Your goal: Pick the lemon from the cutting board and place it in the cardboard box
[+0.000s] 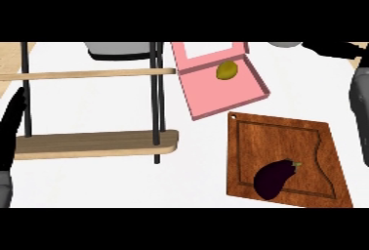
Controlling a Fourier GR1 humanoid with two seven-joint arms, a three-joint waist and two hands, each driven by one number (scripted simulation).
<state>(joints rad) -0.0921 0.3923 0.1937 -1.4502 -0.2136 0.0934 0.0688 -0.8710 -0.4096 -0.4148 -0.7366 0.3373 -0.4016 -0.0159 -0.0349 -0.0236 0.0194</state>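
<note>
Right hand (pixel 330 48) at top edge, state unreadable; oval yellow lemon (pixel 227 71) lies inside flat pink box (pixel 238 95).

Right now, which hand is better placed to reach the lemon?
Right. The lemon lies in the pink box, near the right hand; the left hand is at the far left edge.

You have one view only, from the robot's head, looking steeply down on the white tabletop (pixel 93 180). It sits close: the cutting board (pixel 288 146) fills the lower right, and the pink box (pixel 216 93) lies just above it. Left of the board, a wooden shelf rack (pixel 93 141) rises toward the camera. No second view overlaps this one.
</note>
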